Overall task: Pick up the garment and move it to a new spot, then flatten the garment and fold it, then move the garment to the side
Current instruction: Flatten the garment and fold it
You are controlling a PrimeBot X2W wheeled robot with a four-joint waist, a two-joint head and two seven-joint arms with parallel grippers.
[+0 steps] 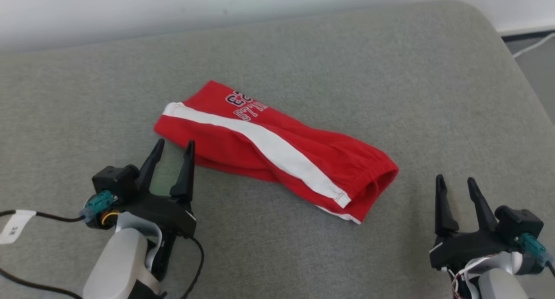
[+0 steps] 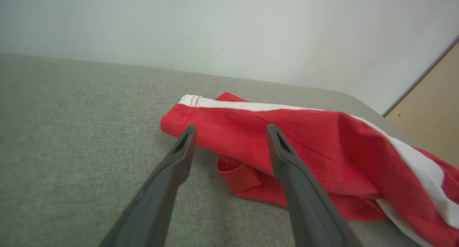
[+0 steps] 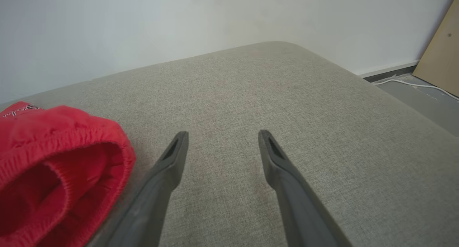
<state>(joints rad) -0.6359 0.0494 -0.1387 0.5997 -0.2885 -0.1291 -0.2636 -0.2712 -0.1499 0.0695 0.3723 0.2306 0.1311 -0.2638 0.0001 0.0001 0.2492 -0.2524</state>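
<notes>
Grey woven upholstery (image 1: 329, 56) spreads beneath both grippers and runs ahead of them to a pale wall (image 1: 130, 8). Its rounded corner lies ahead and to the right of the right gripper (image 1: 455, 178). Between the two grippers lies the garment (image 1: 312, 156), red shorts with a broad white stripe (image 1: 277, 153) along their length. They are loosely bunched into a long roll that slants across the cushion. The hem end lies just ahead of the left gripper (image 1: 175, 142), and the elastic waistband (image 3: 71, 139) gapes open to the left of the right gripper, near it but apart. The left gripper's fingers are spread wide with nothing between them. In the left wrist view their tips stand at the near edge of the red cloth, though I cannot tell whether they touch it. The right gripper's fingers are likewise spread and empty, over bare upholstery. A light wooden board (image 3: 441, 50) leans far off to the right gripper's right, and a white cable (image 1: 531, 45) trails across the floor below it. Dark printed lettering (image 1: 245, 106) sits on the cloth ahead of the left gripper. A small white label (image 1: 15, 231) hangs on the black cable behind that gripper.
</notes>
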